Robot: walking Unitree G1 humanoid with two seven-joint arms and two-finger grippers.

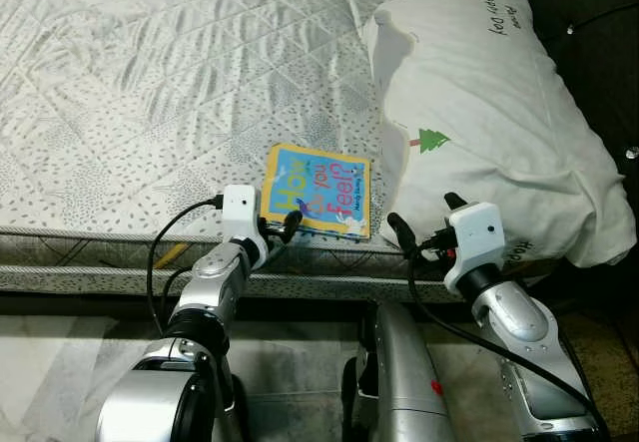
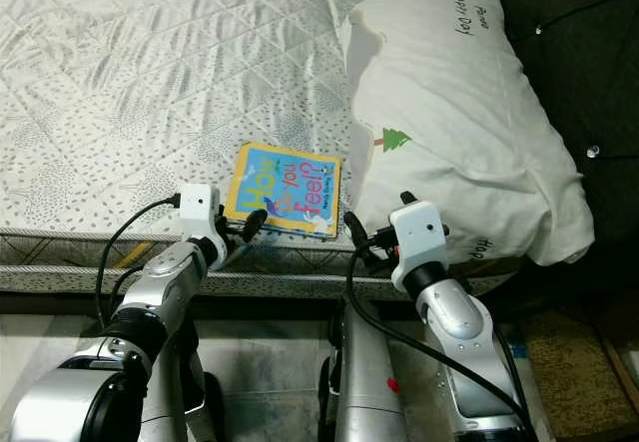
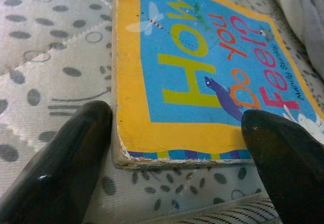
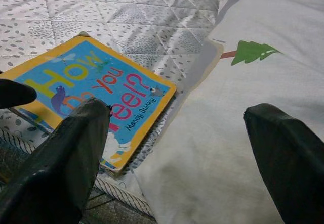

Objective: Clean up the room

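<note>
At the near edge of the bed point(image 1: 120, 93), the left pincer point(image 1: 278, 230) is spread wide, its fingers point(image 3: 55, 168) straddling the near edge of a picture book point(image 1: 318, 190) without gripping it. The right pincer point(image 1: 424, 221), also wide open, hovers at the near end of the white pillow point(image 1: 479, 113). The book lies flat on the quilted mattress, just beside the pillow, which lies to the right, toward the dark headboard point(image 1: 599, 53).
</note>
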